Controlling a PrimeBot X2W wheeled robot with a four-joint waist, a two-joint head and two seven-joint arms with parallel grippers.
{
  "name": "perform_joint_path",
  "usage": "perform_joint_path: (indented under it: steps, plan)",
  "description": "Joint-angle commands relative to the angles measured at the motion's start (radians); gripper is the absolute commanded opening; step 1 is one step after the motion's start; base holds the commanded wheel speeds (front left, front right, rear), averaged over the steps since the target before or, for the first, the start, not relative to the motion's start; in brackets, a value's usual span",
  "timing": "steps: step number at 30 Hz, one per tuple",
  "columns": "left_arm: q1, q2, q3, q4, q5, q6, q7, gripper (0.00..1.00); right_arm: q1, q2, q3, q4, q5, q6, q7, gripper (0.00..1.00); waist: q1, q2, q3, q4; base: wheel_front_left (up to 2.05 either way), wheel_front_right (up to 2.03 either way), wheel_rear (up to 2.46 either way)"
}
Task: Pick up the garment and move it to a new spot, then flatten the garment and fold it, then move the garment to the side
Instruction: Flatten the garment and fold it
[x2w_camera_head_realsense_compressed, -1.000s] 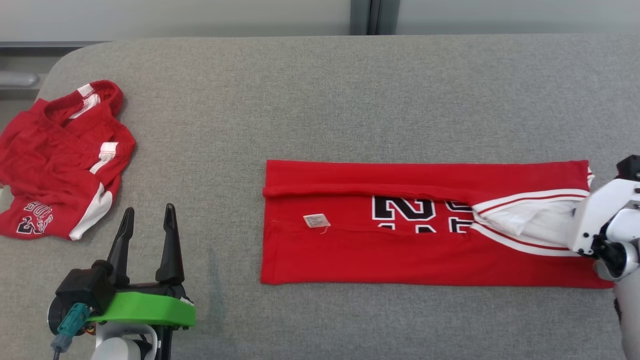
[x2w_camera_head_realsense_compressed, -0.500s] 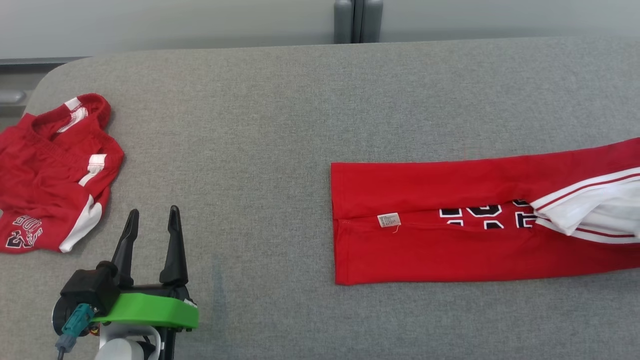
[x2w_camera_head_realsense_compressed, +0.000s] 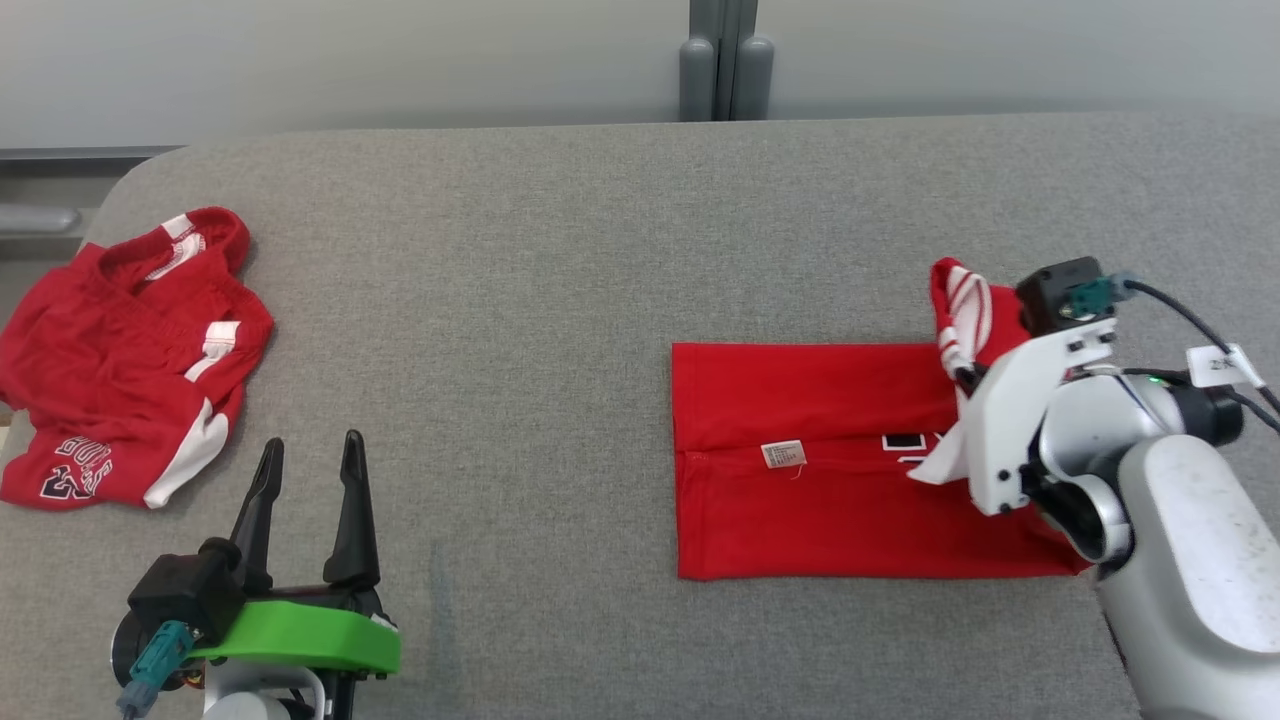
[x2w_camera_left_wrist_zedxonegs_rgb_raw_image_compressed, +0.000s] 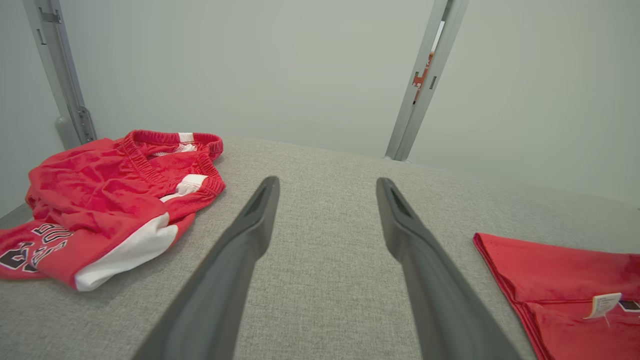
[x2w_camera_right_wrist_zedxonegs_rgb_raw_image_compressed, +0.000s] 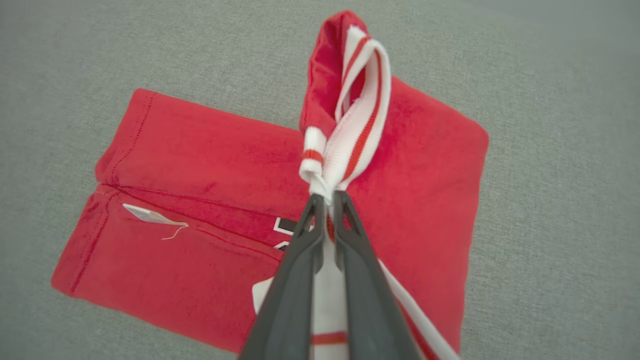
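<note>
1. Crumpled red shorts (x2w_camera_head_realsense_compressed: 130, 350) lie on the table (x2w_camera_head_realsense_compressed: 520, 280), left of the left jaws.
2. Left jaws stand wide apart, holding nothing.
3. Red garment (x2w_camera_head_realsense_compressed: 820, 500) lies under the right jaws, which pinch its striped trim (x2w_camera_right_wrist_zedxonegs_rgb_raw_image_compressed: 360, 115), lifted.

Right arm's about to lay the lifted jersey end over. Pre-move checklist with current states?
1. Right gripper shut on the jersey's striped trim: ok.
2. Gripped end raised above the flat half: ok.
3. Side folds on the flat half lie flat and meet along the middle: ok.
4. Left gripper open, apart from the jersey: ok.
5. Red shorts at the table's left end, apart from the jersey: ok.
6. Every layer of the lifted end caught in the grip: cannot tell.
</note>
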Motion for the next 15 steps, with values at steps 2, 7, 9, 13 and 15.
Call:
perform_joint_path:
  steps: [2,7,9,13,15]
  plan:
    - [0.015,0.002,0.001,-0.004,-0.006,-0.004,0.0,1.0,-0.042,0.017,0.067,0.024,0.017,-0.001,-0.006,0.0,0.0,-0.0001,-0.002,0.006,0.0,0.0,0.0]
    - [0.008,0.004,-0.012,-0.003,-0.005,-0.004,0.0,1.0,-0.129,0.088,0.184,0.146,0.057,-0.001,-0.027,0.0,0.0,-0.0001,0.001,0.026,0.0,0.0,0.0]
    - [0.004,0.005,-0.015,-0.005,-0.006,-0.004,0.0,1.0,-0.16,0.117,0.211,0.206,0.07,-0.001,-0.036,0.0,0.0,-0.0001,0.005,0.034,0.0,0.0,0.0]
    - [-0.012,0.007,-0.018,-0.005,-0.008,-0.004,0.0,1.0,-0.224,0.162,0.241,0.324,0.074,-0.001,-0.067,0.0,0.0,-0.0001,0.018,0.05,0.0,0.0,0.0]
    - [-0.023,0.007,-0.02,-0.005,-0.01,-0.004,0.0,1.0,-0.253,0.175,0.249,0.379,0.069,-0.001,-0.088,0.0,0.0,-0.0001,0.024,0.059,0.0,0.0,0.0]
